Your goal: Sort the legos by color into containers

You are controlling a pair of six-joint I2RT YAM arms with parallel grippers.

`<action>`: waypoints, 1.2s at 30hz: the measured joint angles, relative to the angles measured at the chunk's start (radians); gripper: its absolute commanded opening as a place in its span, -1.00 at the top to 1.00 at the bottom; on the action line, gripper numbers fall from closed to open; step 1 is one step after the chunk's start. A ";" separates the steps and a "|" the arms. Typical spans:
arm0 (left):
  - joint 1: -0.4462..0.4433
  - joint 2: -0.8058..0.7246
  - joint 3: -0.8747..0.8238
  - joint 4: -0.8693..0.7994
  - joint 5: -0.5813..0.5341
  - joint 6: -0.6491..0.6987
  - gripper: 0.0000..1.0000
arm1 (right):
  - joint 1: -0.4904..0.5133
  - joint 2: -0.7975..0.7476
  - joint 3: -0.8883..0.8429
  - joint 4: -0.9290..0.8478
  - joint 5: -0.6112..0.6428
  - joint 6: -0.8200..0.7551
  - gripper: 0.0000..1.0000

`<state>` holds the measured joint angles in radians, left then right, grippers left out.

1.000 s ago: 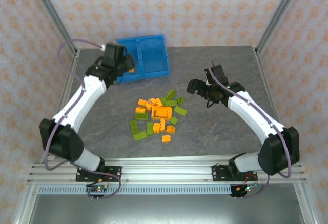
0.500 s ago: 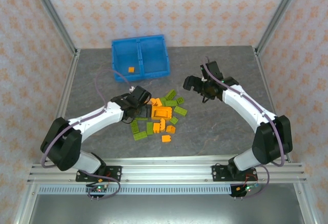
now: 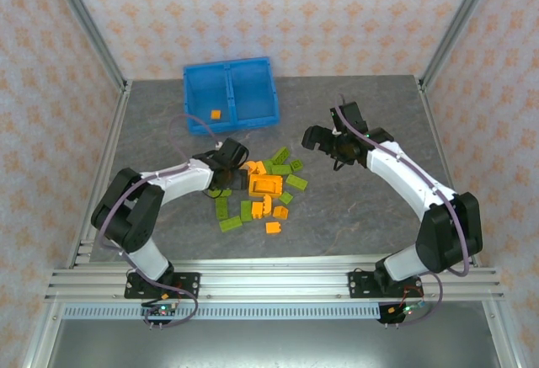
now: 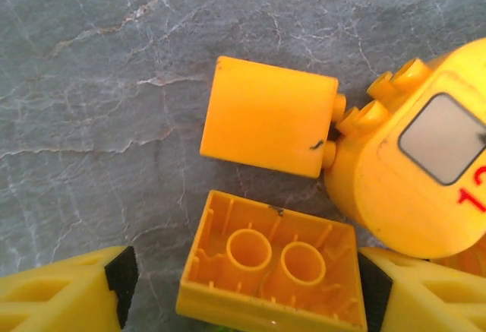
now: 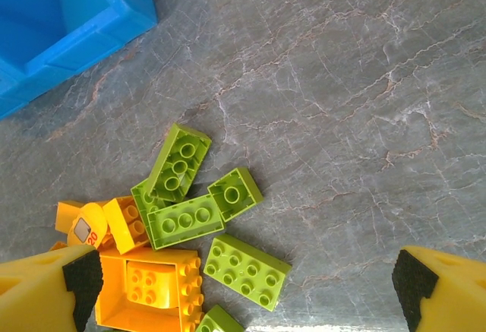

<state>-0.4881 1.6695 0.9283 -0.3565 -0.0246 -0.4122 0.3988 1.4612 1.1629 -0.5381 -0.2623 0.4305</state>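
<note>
legos (image 3: pixel 261 187) lie heaped on the table (image 3: pixel 354 216), nearer than the blue bin (image 3: pixel 253 94); one orange brick (image 3: pixel 216 114) sits in its left compartment. a rounded orange piece (image 4: pixel 414 172) bears cropped red characters, unreadable. left gripper (image 4: pixel 243 286): closing, straddling an inverted orange brick (image 4: pixel 269 267). right gripper (image 5: pixel 243 282): spread wide, empty.

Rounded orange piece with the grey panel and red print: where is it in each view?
Top external: rounded orange piece, small, at the pile's upper left.
Left wrist: rounded orange piece at the right edge, grey panel facing up, studs of an orange brick against it.
Right wrist: rounded orange piece low at the left, left of the green bricks.
Shared landmark: the grey veined table.
</note>
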 measured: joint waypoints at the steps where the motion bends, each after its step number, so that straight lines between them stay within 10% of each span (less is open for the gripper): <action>1: 0.004 0.005 -0.001 0.010 0.007 0.000 -0.40 | 0.000 0.000 0.000 -0.001 0.000 0.000 -0.99; 9: 0.011 0.002 -0.029 0.051 0.026 -0.007 0.03 | 0.000 0.000 0.000 0.000 0.000 0.000 -0.99; 24: 0.048 -0.330 0.122 -0.020 -0.103 0.024 0.06 | 0.005 0.000 0.000 0.000 0.000 0.008 -0.99; 36: 0.254 0.203 0.720 -0.032 -0.137 0.034 0.10 | 0.026 -0.087 -0.024 -0.001 0.006 0.023 -0.98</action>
<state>-0.2337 1.8729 1.6485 -0.3885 -0.1619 -0.3779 0.4252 1.3743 1.1393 -0.5388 -0.2565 0.4534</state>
